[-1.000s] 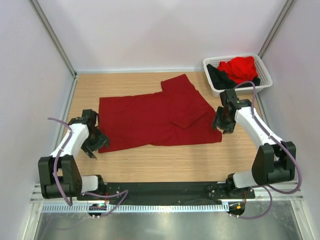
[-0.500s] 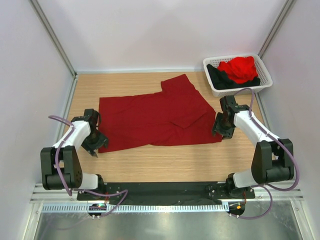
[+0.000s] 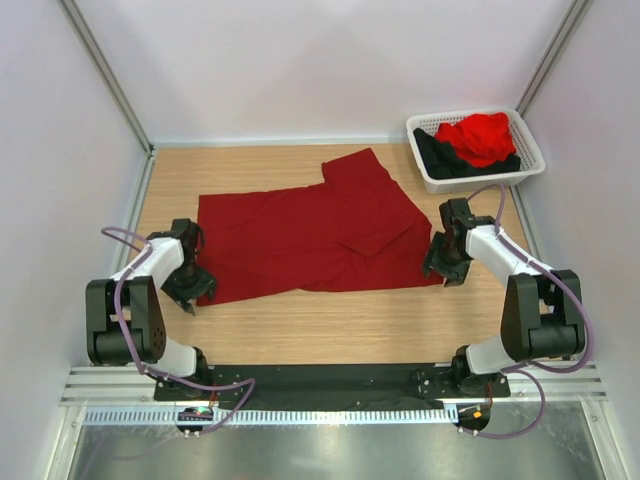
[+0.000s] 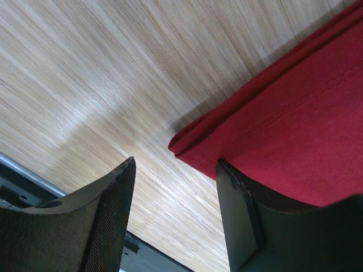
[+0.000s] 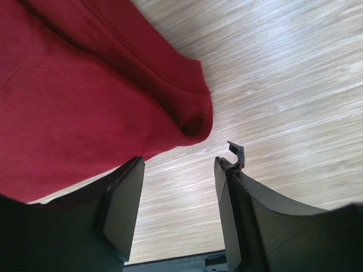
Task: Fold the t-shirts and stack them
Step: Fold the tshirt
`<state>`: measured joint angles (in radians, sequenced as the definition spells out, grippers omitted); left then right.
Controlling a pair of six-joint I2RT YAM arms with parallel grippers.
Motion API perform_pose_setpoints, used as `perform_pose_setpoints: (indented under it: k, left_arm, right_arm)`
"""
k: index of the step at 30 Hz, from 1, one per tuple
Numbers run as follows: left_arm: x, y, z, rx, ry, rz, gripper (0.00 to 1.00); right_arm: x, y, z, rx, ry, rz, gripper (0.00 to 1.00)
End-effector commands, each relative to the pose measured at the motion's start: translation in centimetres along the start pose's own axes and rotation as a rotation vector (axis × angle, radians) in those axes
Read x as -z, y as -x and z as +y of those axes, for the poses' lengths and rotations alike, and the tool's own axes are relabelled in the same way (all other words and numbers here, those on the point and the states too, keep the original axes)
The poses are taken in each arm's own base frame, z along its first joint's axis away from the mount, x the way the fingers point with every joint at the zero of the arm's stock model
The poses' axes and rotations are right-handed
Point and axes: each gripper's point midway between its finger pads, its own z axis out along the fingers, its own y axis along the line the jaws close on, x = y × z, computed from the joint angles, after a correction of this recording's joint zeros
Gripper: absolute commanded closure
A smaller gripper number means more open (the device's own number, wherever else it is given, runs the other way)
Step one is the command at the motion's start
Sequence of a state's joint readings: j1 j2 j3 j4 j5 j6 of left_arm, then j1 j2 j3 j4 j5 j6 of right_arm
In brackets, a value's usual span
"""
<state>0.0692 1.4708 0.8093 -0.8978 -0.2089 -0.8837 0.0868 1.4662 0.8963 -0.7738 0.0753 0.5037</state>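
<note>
The dark crimson t-shirt lies spread on the wooden table, partly folded over on its right side. My left gripper is open at the shirt's near left corner, low over the table; one finger sits at the cloth's edge. My right gripper is open at the shirt's near right corner, with its fingers either side of it and nothing held. A brighter red shirt and a black shirt lie bunched in the basket.
The white latticed basket stands at the back right corner. Metal frame posts and white walls close in the table on the left, right and back. A black base rail runs along the near edge.
Both grippers have dropped lower and closer to the shirt's near corners. The left arm has drawn in toward the shirt's left corner. The shirt itself has not moved.
</note>
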Motion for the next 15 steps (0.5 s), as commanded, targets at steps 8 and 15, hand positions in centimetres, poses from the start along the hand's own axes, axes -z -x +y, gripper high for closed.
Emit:
perform_pose_setpoints:
  k: [8,15]
  left_arm:
    - [-0.5,1.7,-0.2,0.019,-0.003,-0.049,0.45]
    - [-1.0,2.2,-1.0,0.014,-0.033,-0.048,0.78]
  right_arm:
    - [-1.5,0.6,0.2,-0.02,0.016,-0.036,0.43]
    - [-3.0,0.2,0.1,-0.027,0.018,-0.015,0.56]
